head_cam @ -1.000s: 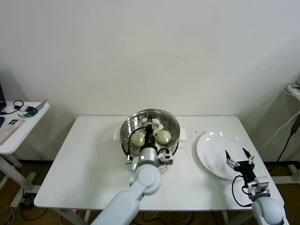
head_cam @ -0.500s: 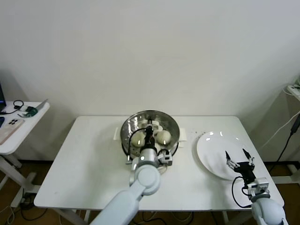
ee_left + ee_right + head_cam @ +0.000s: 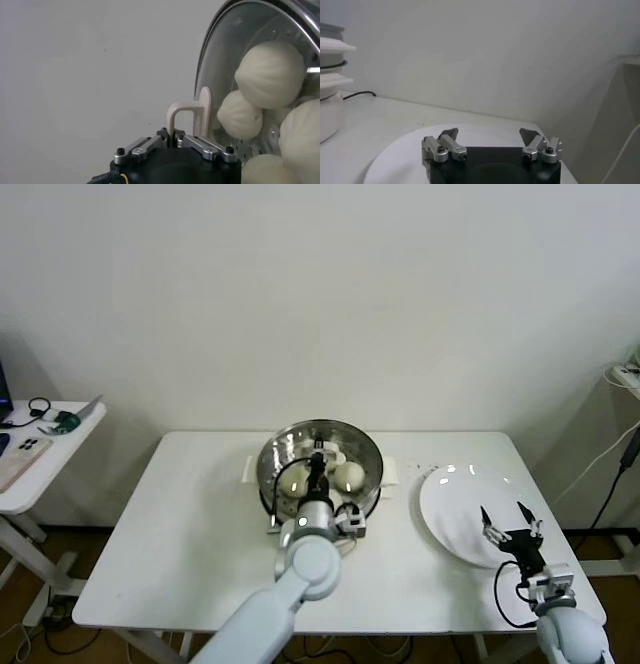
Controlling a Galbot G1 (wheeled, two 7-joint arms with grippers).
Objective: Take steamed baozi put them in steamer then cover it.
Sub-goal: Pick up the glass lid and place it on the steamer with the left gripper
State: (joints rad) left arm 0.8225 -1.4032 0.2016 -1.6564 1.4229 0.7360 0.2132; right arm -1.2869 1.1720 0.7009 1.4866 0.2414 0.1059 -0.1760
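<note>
Gripping the cover's (image 3: 260,65) white handle (image 3: 192,116), the left gripper (image 3: 176,139) holds it on the steamer (image 3: 320,459) at the desk's (image 3: 190,524) rear-centre; right gripper (image 3: 509,527) open above the plate (image 3: 450,494).

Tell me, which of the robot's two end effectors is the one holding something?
The left end effector, over the steamer: it is shut on the cover by its white handle. The right end effector hangs open above the white plate, holding nothing.

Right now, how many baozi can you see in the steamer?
4, all under the glass cover in the steamer: baozi, another, a third and a fourth. None seems hidden.
</note>
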